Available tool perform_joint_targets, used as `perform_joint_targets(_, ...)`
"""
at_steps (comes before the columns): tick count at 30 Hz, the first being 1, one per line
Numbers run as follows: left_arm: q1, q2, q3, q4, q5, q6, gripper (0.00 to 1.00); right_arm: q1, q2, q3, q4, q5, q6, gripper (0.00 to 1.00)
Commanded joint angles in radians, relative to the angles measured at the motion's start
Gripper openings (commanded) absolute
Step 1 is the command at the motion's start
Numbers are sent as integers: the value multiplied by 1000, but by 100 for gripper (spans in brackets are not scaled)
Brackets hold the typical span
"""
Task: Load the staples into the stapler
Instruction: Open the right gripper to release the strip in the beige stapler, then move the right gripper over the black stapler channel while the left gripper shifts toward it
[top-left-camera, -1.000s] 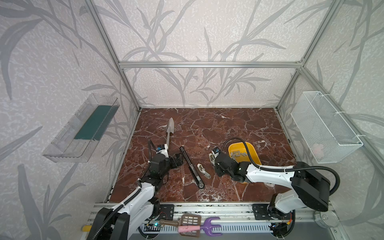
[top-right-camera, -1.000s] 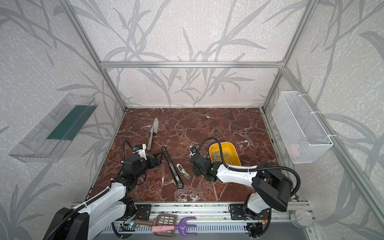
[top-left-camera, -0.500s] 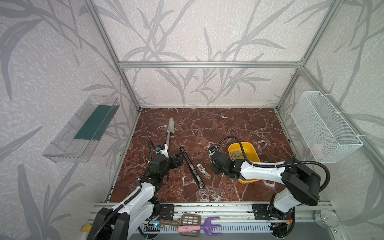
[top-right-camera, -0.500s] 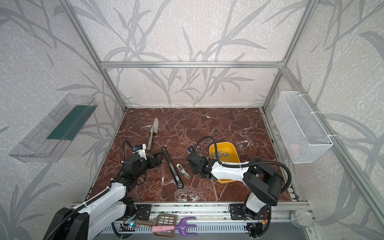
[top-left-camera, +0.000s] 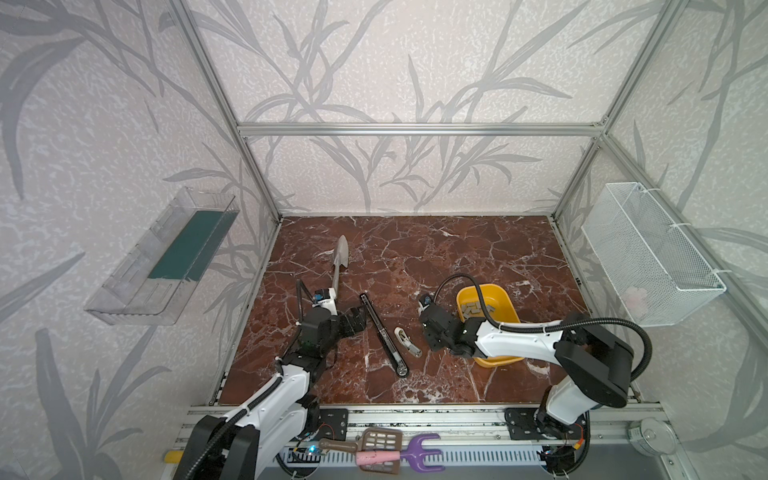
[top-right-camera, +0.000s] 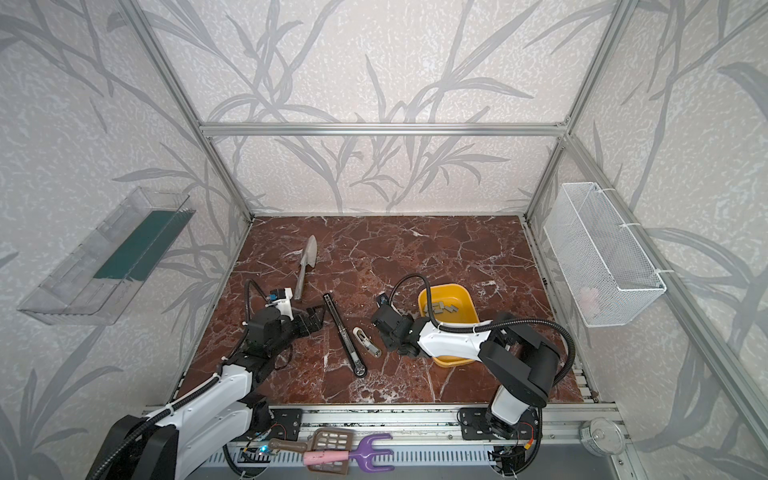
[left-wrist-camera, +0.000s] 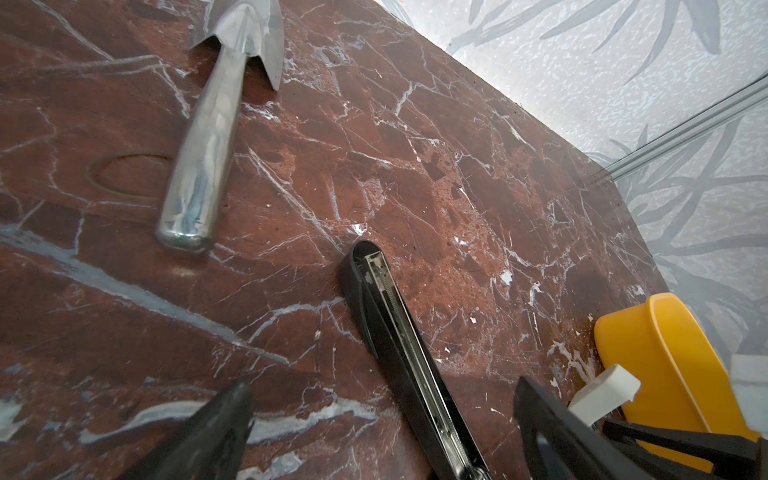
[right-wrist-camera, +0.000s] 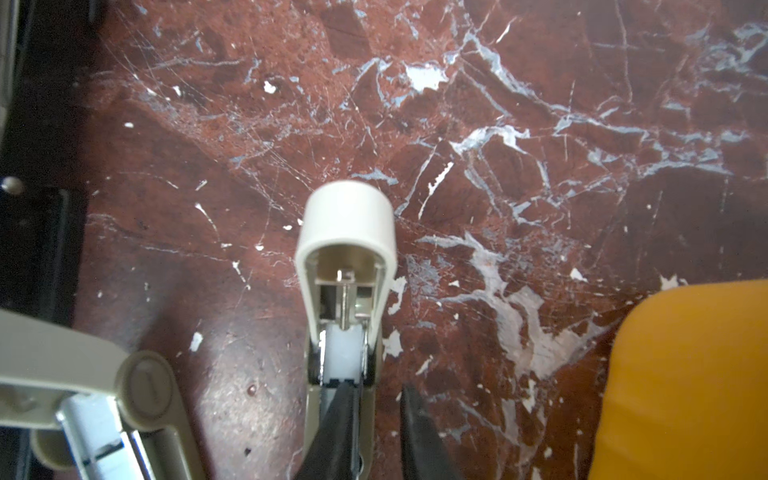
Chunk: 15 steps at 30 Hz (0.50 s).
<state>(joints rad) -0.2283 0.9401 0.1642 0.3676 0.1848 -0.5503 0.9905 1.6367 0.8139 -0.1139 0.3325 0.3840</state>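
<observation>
Stapler: slim, black, silvery rail exposed, lying 11-to-5 on table. Staples: grey strips in yellow tray, its 3 o'clock. Left gripper spread, 9 o'clock; right gripper: state unclear.

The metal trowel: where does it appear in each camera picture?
Top view: metal trowel lies back left on the table.
Top view: the same place.
Left wrist: in view, near the black stapler's far end, not touching it.
Right wrist: not in it.
Shared landmark: the yellow tray, visible in all four.
</observation>
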Motion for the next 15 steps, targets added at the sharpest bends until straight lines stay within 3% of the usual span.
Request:
perform_joint_targets(1, -3, -4, 26, 10, -1, 3, 98, 4, -30, -25, -51, 10, 19, 23)
perform_joint_targets(15, -3, -3, 24, 11, 1, 4, 98, 10, -139, -74, 7, -3, -32, 25)
